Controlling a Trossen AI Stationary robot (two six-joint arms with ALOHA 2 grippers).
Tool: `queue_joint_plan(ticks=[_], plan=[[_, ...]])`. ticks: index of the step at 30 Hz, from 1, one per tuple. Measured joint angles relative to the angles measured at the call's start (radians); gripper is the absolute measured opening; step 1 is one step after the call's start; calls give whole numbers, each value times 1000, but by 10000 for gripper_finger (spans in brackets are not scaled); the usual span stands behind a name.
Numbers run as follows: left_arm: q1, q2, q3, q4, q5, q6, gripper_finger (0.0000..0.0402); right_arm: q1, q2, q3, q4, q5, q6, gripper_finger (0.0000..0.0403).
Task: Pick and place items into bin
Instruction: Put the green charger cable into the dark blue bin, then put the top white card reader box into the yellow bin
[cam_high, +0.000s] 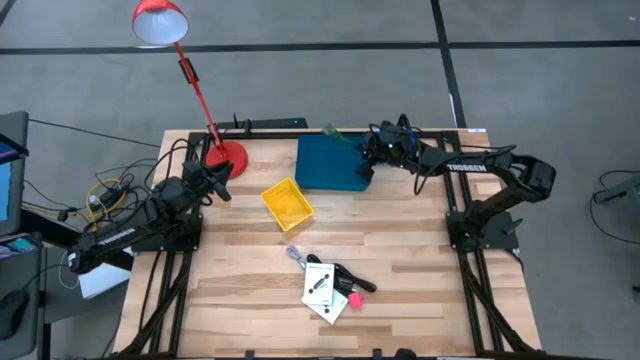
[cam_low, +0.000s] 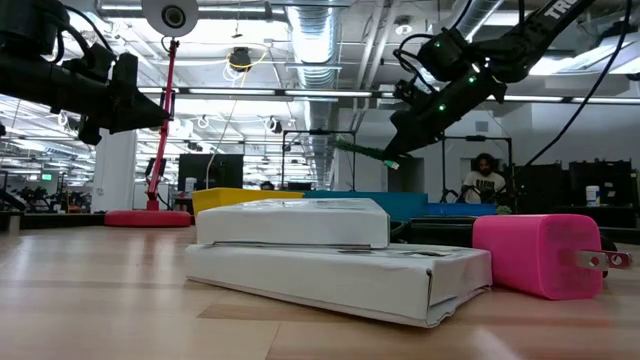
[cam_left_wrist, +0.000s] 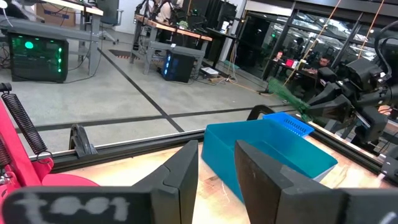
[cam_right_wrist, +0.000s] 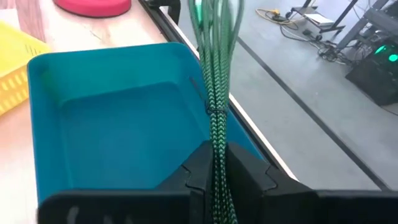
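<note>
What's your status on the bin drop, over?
Right end effector above blue bin, fingers clamped on green braided cable. Left end effector idle near red lamp base, fingers parted, empty. White boxes on table. Nothing blocking bin.

Right gripper (cam_right_wrist: 214, 171) clamped, left gripper (cam_left_wrist: 217, 168) parted.

Pale planked wooden table (cam_high: 240, 290), faintly glossy; smooth blue plastic bin (cam_right_wrist: 112, 118); green braided woven cord (cam_right_wrist: 214, 93); glossy pink plastic plug (cam_low: 535, 255).
</note>
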Motion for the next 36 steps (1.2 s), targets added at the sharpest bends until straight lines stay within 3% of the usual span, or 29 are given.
queue_joint_plan(ticks=[20,36], plan=[[0,0,0,0,0,0,94,22,0,0,3,3,51,49],[0,0,0,0,0,0,94,242,-1,0,-255,3,168,50]])
